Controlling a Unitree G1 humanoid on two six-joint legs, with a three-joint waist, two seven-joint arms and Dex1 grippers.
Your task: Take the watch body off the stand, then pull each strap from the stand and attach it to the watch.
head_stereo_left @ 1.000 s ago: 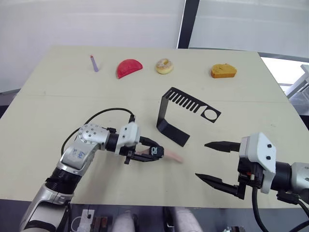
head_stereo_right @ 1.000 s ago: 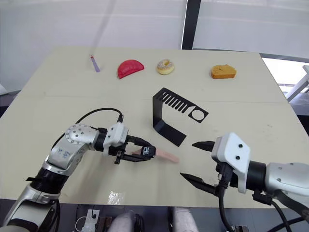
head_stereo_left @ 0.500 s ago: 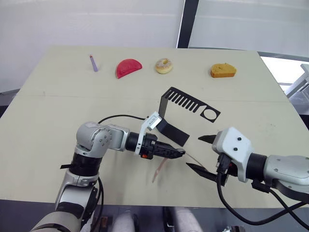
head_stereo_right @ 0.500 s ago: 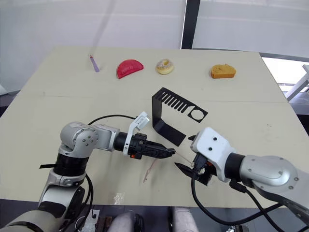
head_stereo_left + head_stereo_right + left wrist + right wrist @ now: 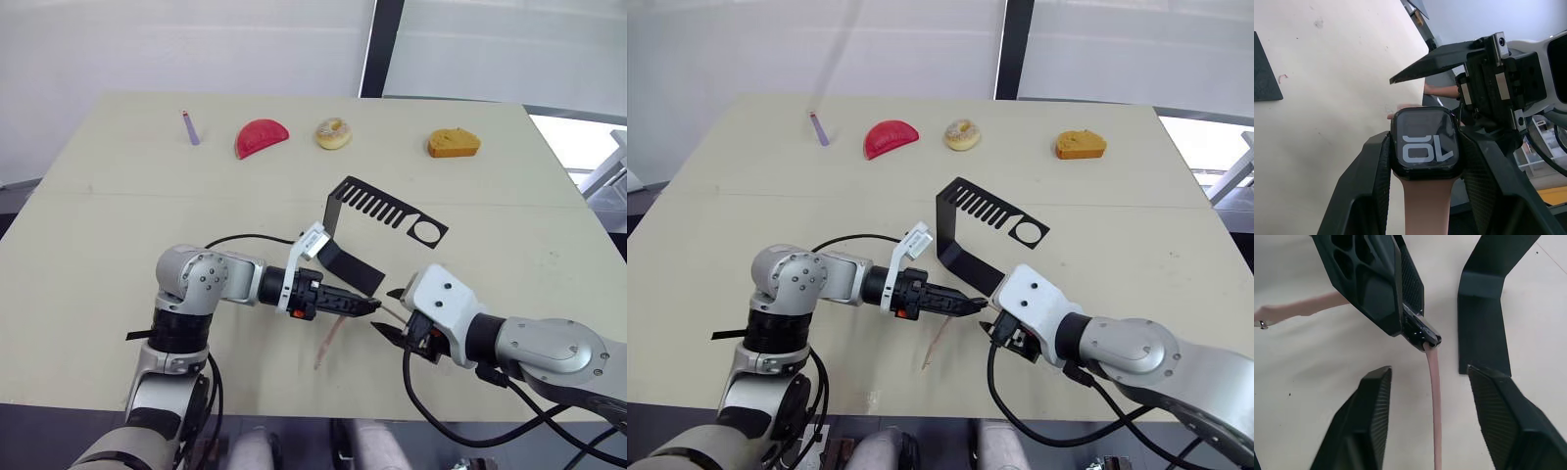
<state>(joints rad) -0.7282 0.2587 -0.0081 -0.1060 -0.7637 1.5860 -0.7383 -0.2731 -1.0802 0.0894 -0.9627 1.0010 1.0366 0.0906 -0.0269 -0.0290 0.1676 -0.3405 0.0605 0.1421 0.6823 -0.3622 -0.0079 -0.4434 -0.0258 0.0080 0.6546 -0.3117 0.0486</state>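
Pale tan surface (image 5: 88,255) against a white wall; along its far edge sit a small purple stick (image 5: 190,127), a red half-round piece (image 5: 261,137), a doughnut (image 5: 333,132) and an orange wedge (image 5: 453,144). Black stand (image 5: 367,230) sits at centre frame, its slotted arm and ring hole pointing right; nothing hangs on it.

Left gripper (image 5: 361,306), just below the stand's base, has its jaws closed on the watch body (image 5: 1425,142), held edge to edge, screen showing light digits. One pink strap (image 5: 1426,208) is joined to the watch; in the head views it droops from the gripper down toward the surface (image 5: 330,340).

Right gripper (image 5: 390,315) meets the left one tip to tip, lower centre-right. Its jaws stand apart, clamped on nothing. The second strap (image 5: 1434,406) runs from the watch's edge between the right fingers (image 5: 1364,426) without touching either; whether it is fully seated cannot be told.
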